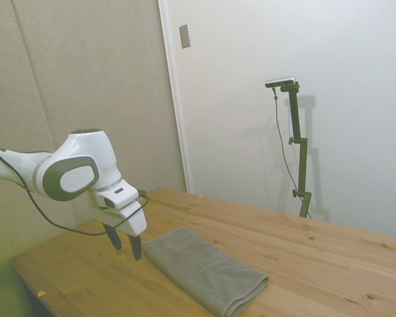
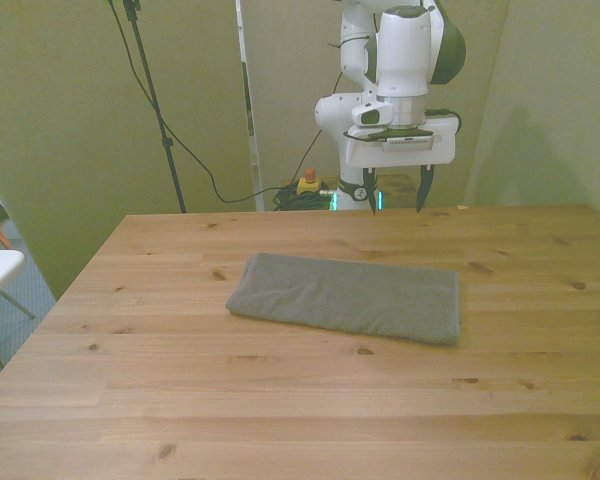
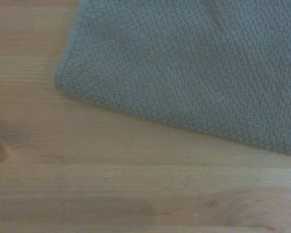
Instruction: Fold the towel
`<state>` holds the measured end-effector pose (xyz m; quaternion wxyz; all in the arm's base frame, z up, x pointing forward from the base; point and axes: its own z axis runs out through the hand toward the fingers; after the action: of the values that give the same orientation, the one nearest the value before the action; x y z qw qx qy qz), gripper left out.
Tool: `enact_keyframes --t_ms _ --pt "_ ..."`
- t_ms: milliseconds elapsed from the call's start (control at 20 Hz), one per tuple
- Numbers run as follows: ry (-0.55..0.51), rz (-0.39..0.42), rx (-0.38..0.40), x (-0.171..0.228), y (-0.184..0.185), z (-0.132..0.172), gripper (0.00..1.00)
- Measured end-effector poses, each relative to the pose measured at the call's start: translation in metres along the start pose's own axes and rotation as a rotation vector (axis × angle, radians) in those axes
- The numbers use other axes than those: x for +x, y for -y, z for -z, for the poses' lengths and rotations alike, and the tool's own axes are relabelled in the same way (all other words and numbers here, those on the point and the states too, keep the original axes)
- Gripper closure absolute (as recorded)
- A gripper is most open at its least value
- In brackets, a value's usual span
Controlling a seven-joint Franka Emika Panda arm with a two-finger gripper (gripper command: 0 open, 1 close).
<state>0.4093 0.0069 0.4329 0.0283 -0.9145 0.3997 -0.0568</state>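
**A:** Pincer first: where is it, and how are the fingers set?

**B:** It hangs in the air above the bench near the towel's far side, pointing down, holding nothing. The two dark fingers stand apart with a clear gap between them; both the front view and the side view show that.

**A:** And the towel?

**B:** The towel lies flat near the middle of the bench, a gray oblong that already looks doubled over, with a thick rounded edge at one end in the side view. Nothing touches it.

**A:** Which way from the pincer?

**B:** In the front view, toward six o'clock and a shade toward seven, near but apart. Its long axis runs roughly from nine to three o'clock, tipped slightly so the three o'clock end sits lower in the picture. So the pincer stands off one long side, nearer the three o'clock half.

**A:** Does the wrist camera agree?

**B:** It sees one towel corner with a hemmed edge and bare wood beside it, so the pincer is over a towel border, not the middle.

**A:** What does the next move turn on?

**B:** My guess: choosing an end. Folding across the long axis means reaching a short edge, and the three o'clock one is closer.
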Motion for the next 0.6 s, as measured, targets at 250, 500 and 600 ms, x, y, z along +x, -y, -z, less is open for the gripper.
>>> enact_keyframes --t_ms 250,500,600 --pt "-0.019 -0.015 0.035 0.009 0.009 0.001 0.00" --pt "-0.102 -0.147 -0.013 0.027 0.047 -0.012 0.00" --pt "-0.132 -0.199 -0.055 0.034 0.067 -0.020 0.00"
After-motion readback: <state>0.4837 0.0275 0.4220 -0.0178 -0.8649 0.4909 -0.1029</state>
